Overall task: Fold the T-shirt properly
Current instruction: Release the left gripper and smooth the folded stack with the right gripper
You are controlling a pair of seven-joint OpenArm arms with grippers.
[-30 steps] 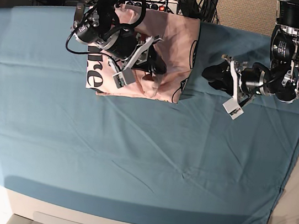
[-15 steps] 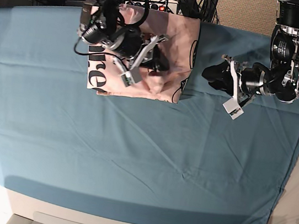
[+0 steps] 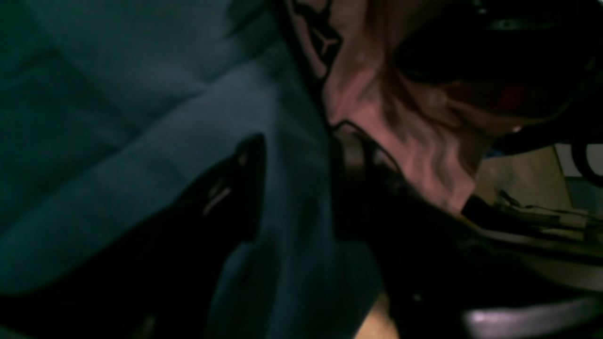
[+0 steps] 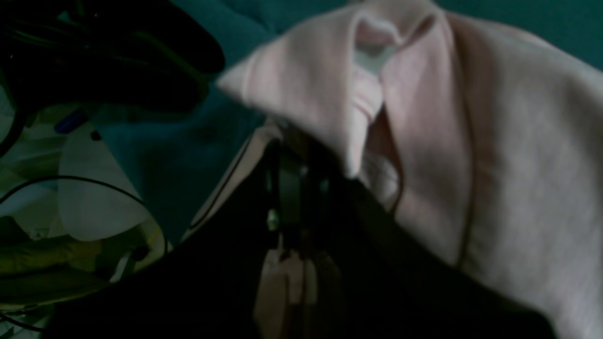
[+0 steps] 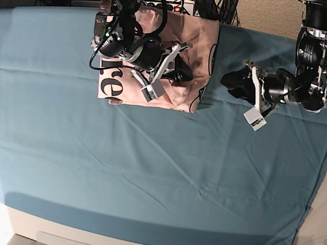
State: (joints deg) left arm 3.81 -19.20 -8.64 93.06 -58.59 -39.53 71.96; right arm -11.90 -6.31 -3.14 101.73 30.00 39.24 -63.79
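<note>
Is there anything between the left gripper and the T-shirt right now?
Nothing visible. The left gripper hangs open over bare teal cloth just off the T-shirt, with only cloth between them. The right gripper is shut on a bunched fold of the shirt.

Base cam looks straight down from high up over the whole teal table cloth (image 5: 145, 168). Both wrist cams sit super close and dark; left one faces the cloth, right one seems aimed at the T-shirt (image 4: 518, 165). All three catch that shirt.
</note>
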